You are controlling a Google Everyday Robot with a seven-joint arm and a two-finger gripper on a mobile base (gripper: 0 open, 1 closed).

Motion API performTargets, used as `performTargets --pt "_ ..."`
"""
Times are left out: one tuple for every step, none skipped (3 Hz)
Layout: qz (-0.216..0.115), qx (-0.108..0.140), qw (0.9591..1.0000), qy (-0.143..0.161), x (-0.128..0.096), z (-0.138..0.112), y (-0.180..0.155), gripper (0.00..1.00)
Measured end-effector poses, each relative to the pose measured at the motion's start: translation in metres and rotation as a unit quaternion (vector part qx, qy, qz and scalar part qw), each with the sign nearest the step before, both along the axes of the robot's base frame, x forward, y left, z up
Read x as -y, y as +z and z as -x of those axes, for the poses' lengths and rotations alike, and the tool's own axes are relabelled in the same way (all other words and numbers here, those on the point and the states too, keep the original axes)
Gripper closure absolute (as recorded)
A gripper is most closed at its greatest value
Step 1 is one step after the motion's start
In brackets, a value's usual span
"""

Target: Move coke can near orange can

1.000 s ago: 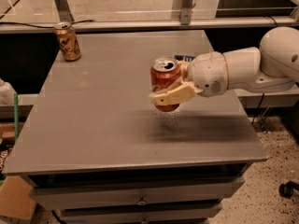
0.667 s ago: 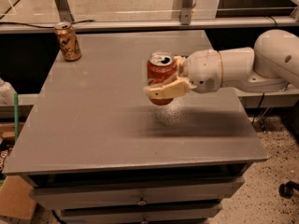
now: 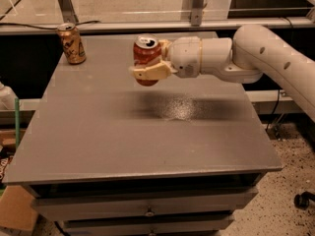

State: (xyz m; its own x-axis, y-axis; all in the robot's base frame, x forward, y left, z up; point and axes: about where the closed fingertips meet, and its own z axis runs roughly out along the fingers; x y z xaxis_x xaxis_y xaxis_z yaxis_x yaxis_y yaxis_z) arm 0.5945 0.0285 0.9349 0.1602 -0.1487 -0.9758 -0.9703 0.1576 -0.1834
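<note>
Above the middle of a gray table (image 3: pixel 98 146), in the upper centre of the frame, the gripper (image 3: pixel 147 65) of a white robot arm (image 3: pixel 256 53) is clamped on the coke can (image 3: pixel 145 52). One of its tan fingers (image 3: pixel 152 72) is pressed across the lower front of the can; the other is hidden behind it. The red can sits upright in the grasp with its silver top and opened tab facing up, held clear of the tabletop. A soft shadow (image 3: pixel 182 107) lies on the surface below and slightly to the right.

The arm reaches in from the right edge of the frame, its thick wrist level with the can.

At the table's far left corner, in the upper left of the frame, the orange can (image 3: pixel 72 43) stands upright on the surface. It is well apart from the coke can, with bare tabletop between the two.

Behind the table a metal rail (image 3: pixel 147 26) runs across the top of the frame. Below the tabletop, closed drawers (image 3: pixel 147 205) fill the lower part. A cardboard box (image 3: pixel 15 208) sits at the lower left, and a caster wheel (image 3: pixel 304 199) rests on the speckled floor (image 3: pixel 280 156) at the lower right.
</note>
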Motion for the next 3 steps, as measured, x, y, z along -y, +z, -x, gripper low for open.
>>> performTargets --pt "0.014 0.028 0.9992 -0.024 -0.032 -0.045 0.0 1.0" --pt "0.029 0.04 0.998 -0.041 -0.061 -0.081 -0.007 1.0" --pt "0.047 0.044 0.996 -0.062 -0.098 -0.119 -0.019 1.0"
